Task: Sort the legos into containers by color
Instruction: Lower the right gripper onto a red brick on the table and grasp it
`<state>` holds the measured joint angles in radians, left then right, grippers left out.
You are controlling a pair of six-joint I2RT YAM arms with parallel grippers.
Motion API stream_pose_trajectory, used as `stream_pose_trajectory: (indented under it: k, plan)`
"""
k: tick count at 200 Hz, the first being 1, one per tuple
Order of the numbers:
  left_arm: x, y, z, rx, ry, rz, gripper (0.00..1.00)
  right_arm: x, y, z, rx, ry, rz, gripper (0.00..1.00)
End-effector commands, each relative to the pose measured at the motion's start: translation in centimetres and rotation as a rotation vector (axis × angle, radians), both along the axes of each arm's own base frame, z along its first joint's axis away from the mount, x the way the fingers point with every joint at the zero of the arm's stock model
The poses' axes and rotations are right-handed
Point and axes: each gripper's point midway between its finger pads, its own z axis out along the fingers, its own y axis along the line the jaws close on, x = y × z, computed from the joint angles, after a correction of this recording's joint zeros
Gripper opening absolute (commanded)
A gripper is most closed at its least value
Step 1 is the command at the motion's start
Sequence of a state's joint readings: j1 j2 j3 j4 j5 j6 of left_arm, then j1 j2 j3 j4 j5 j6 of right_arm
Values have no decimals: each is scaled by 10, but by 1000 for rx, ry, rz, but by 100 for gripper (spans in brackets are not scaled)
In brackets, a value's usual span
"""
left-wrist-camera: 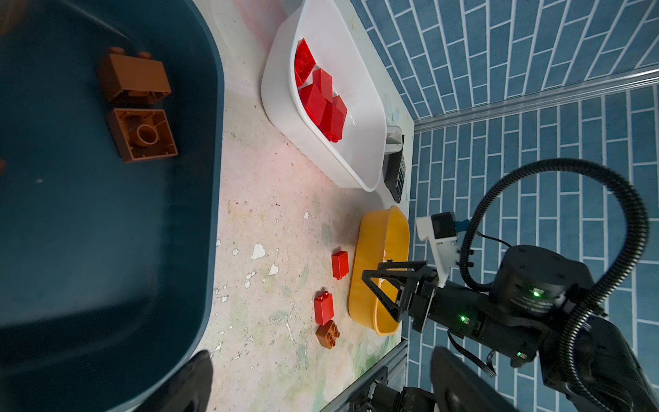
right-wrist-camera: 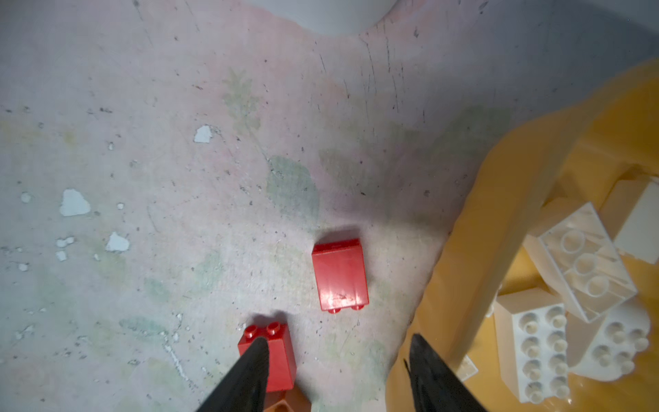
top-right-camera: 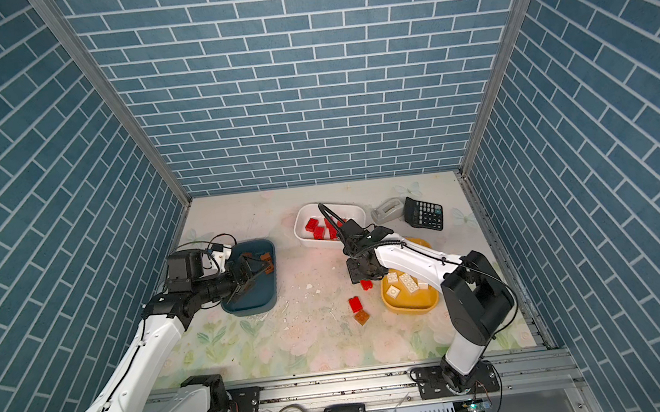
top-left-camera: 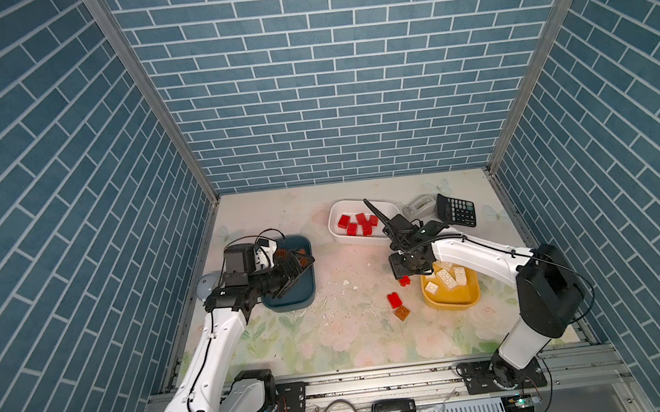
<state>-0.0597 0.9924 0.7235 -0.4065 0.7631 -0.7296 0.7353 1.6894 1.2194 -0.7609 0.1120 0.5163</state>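
Rail (top-left-camera: 380,379) lies nearest in both top views; beyond it, the left gripper (top-left-camera: 299,271) hangs over the blue tub (top-left-camera: 288,301), and the right gripper (top-left-camera: 400,272) points down beside the yellow tub (top-left-camera: 451,303). Calculator (top-left-camera: 456,210) print is unreadable. Left wrist view: jaws wide, empty, over the tub holding brown bricks (left-wrist-camera: 142,133). Right wrist view: jaws apart, empty; one finger (right-wrist-camera: 246,378) hides part of a red brick (right-wrist-camera: 281,360).
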Motion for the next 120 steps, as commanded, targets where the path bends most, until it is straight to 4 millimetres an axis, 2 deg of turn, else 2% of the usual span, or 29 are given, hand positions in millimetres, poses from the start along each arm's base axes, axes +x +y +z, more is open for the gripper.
stream_pose_trajectory:
  k: [1,45,120]
  plan:
    - [-6,-1,-4,6,10,-5,97,7,-1,-8,-52,-11,5,63]
    - [-5,-1,-3,7,8,-8,97,8,5,-32,-67,42,3,60]
    - [-2,-1,-3,6,8,-13,97,1,17,-55,-25,115,1,50]
